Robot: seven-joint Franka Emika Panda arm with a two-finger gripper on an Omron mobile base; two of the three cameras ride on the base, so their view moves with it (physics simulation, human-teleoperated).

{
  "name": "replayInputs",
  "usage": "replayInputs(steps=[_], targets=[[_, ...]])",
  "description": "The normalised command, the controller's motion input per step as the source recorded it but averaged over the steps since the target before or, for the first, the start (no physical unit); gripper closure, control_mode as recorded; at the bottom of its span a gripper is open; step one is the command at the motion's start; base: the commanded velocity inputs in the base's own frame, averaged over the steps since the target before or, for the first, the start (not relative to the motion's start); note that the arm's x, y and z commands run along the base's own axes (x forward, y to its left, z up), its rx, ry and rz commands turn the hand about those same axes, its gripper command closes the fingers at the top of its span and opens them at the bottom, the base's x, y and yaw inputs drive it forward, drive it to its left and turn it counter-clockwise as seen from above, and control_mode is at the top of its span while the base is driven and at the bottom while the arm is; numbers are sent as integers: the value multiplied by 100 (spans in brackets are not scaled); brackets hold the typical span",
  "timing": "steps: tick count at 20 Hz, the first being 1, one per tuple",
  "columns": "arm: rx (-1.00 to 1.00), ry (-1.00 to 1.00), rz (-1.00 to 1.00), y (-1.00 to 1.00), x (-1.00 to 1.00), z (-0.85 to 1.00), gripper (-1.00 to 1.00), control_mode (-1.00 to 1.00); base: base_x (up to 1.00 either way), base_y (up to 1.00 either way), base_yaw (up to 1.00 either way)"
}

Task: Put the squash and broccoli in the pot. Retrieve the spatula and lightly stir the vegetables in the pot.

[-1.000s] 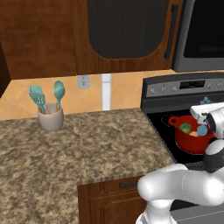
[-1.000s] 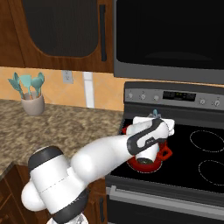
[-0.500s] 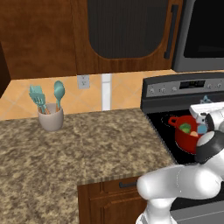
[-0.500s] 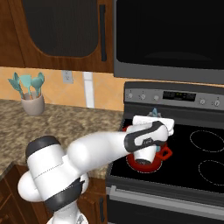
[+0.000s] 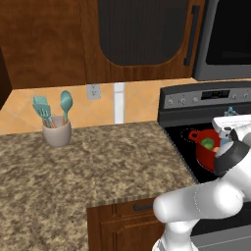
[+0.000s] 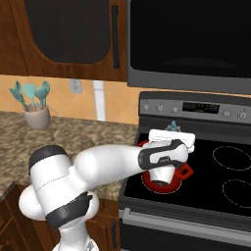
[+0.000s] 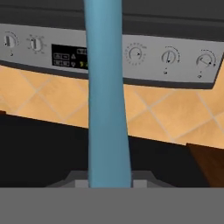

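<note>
The claw point(image 6: 171, 133) is clenched on the spatula point(image 7: 106, 96); in the hand view the light-blue handle runs straight up between the fingertips, in front of the stove's control panel point(image 7: 131, 54). The claw hangs directly over the pot point(image 5: 208, 153), which stands on the stove's near left burner, right of the desk point(image 5: 88, 166). Inside the pot a green patch, judged to be the broccoli point(image 5: 208, 143), is visible; the squash shows just right of it, partly hidden by the claw.

Hazards:
- The pot is light and unrestrained. A hard sideways stroke against its wall could slide or tip it.
- A tilted blade could flick a vegetable over the rim.
- A thin handle may twist in the grip under load.
</note>
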Motion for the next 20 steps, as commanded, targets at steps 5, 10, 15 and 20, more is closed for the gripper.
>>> replayInputs(steps=[5,10,15,20], targets=[[0,0,0,0,-1,-32,100,-100,0,0,0],[0,-1,0,0,-12,1,100,-100,0,0,0],[0,-1,0,16,-12,52,100,-100,0,0,0],[0,22,0,48,0,2,100,-100,0,0,0]])
